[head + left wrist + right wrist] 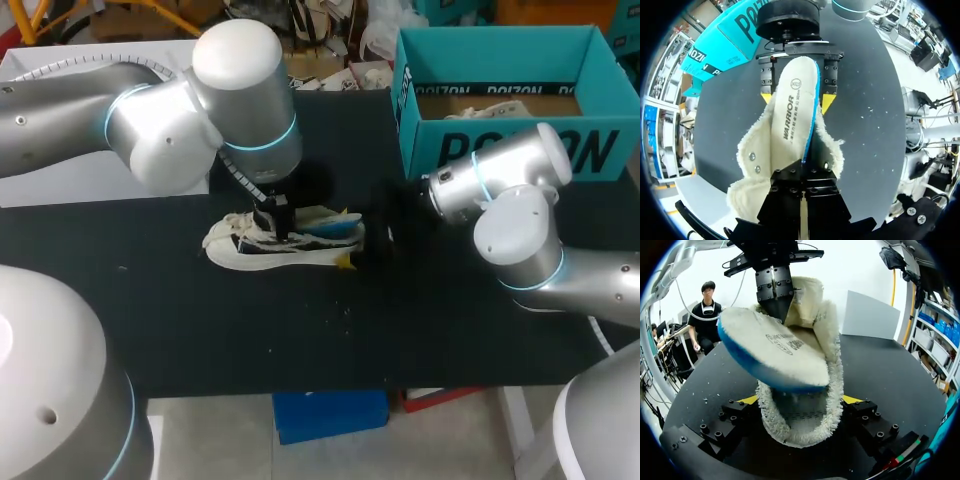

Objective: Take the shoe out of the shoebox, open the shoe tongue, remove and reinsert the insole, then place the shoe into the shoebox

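A white fleece-lined shoe [250,248] stands upright on the black table [200,330], heel toward my right arm. Its white insole [792,100] with a blue underside [747,360] sticks up out of the shoe opening. My left gripper [802,169] is shut on the insole's edge near the toe end, also seen over the shoe in the head view [280,226]. My right gripper [800,401] straddles the fleece heel [800,432], a yellow tip pressed against each side. The teal shoebox [520,152] stands open at the back right.
Something pale lies inside the shoebox [500,108]. Small crumbs [340,312] dot the table in front of the shoe. Bare black table stretches along the front and left of the shoe. The box [725,47] stands close behind my right arm.
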Action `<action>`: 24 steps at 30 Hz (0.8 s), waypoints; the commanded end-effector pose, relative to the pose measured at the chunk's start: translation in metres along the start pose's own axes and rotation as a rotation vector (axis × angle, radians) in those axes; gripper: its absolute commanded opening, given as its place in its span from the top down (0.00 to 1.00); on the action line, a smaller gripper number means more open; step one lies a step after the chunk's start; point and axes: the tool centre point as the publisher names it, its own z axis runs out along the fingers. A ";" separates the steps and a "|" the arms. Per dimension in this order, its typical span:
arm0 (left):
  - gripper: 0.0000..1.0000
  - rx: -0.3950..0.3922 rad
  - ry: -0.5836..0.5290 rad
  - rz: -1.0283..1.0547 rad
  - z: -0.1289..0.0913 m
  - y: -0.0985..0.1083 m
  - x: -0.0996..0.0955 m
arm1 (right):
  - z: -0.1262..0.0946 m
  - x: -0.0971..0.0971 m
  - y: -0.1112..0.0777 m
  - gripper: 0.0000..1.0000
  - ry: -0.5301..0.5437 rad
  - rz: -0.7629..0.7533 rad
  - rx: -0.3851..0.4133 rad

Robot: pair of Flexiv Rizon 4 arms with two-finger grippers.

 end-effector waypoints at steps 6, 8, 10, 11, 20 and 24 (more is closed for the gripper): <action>0.71 0.073 0.008 0.014 0.013 -0.009 -0.006 | 0.002 0.001 -0.001 1.00 -0.001 0.001 0.003; 0.66 0.094 -0.002 0.020 0.014 -0.010 -0.007 | 0.002 0.001 -0.001 1.00 -0.001 0.001 0.003; 0.56 0.116 -0.008 0.040 0.014 -0.011 -0.004 | 0.002 0.001 -0.001 1.00 -0.001 0.001 0.003; 0.56 0.120 -0.011 0.048 0.014 -0.012 -0.002 | 0.002 0.001 -0.001 1.00 -0.001 0.001 0.003; 0.52 0.128 -0.022 0.073 0.018 -0.015 0.001 | 0.002 0.001 -0.001 1.00 -0.001 0.001 0.003; 0.53 0.133 -0.028 0.093 0.019 -0.021 -0.003 | 0.002 0.001 -0.001 1.00 -0.001 0.001 0.003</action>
